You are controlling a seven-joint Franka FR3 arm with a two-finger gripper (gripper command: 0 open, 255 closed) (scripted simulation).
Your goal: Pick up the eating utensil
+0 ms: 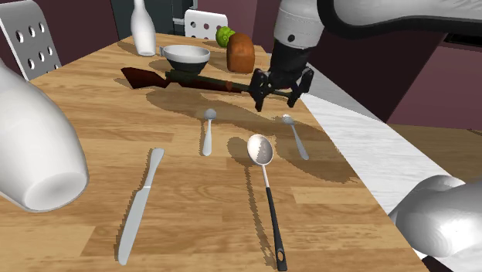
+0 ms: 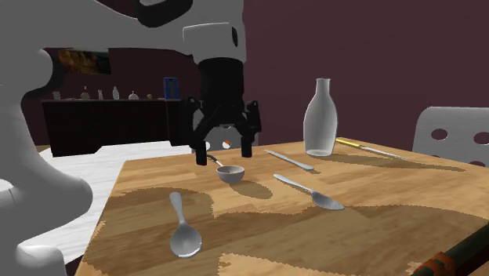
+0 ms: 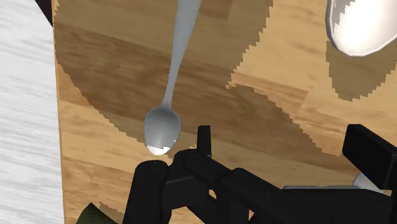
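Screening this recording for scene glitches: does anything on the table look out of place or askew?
Yes: a long gun with a brown stock lies across the wooden table next to the white bowl, odd among the spoons and table knife. Nothing looks spilled or broken.

A wooden table (image 1: 193, 201) is spreading across the shoulder view, with soft shadows lying over its planks. A white perforated chair (image 1: 31, 39) is standing at the upper left, a second chair (image 1: 205, 23) at top centre. In the second exterior view a maroon wall (image 2: 376, 47) is filling the background. At the left, a dark sideboard (image 2: 102, 121) is sitting beneath a framed picture (image 2: 82, 61).
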